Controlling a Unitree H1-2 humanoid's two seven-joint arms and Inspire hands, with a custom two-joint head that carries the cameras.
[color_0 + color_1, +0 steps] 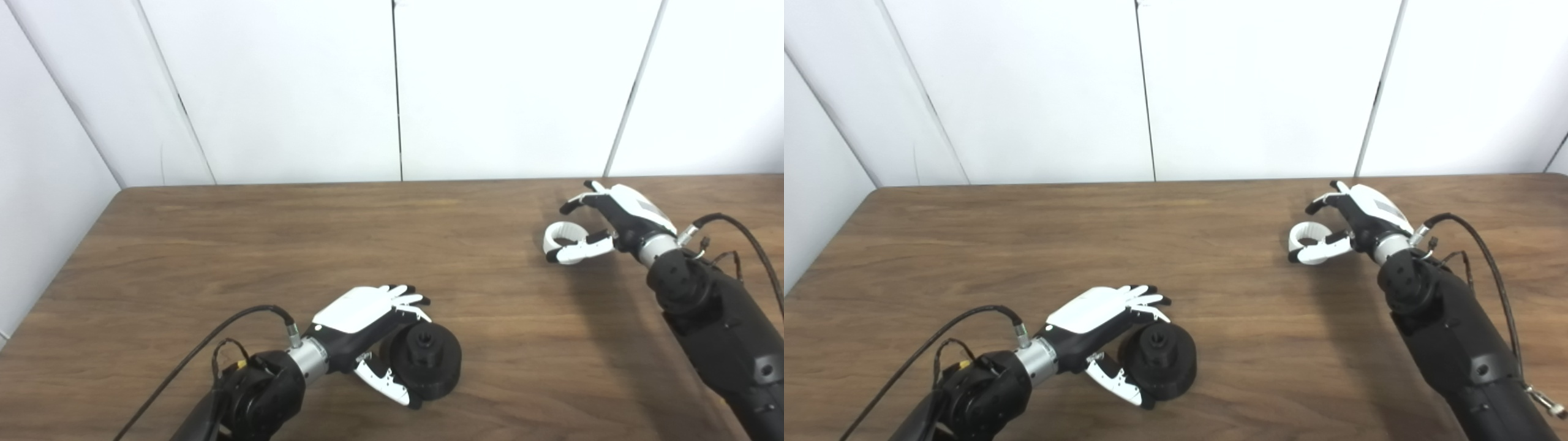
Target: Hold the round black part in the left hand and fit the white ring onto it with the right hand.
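On the desk (306, 245) at seven o'clock my left hand (367, 324) cups the round black part (425, 361), while at two o'clock my right hand (603, 226) pinches the white ring (560, 236), fitting still undone.

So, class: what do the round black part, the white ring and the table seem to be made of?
Round black part: probably matte plastic, dull and non-reflective. White ring: likely smooth plastic, uniform white. Table: wood or wood-look laminate, brown streaked grain, slight sheen; which one cannot be told.

Matt black plastic part (429, 361), smooth white plastic ring (560, 240), wood-grain table (306, 245) with dull sheen.
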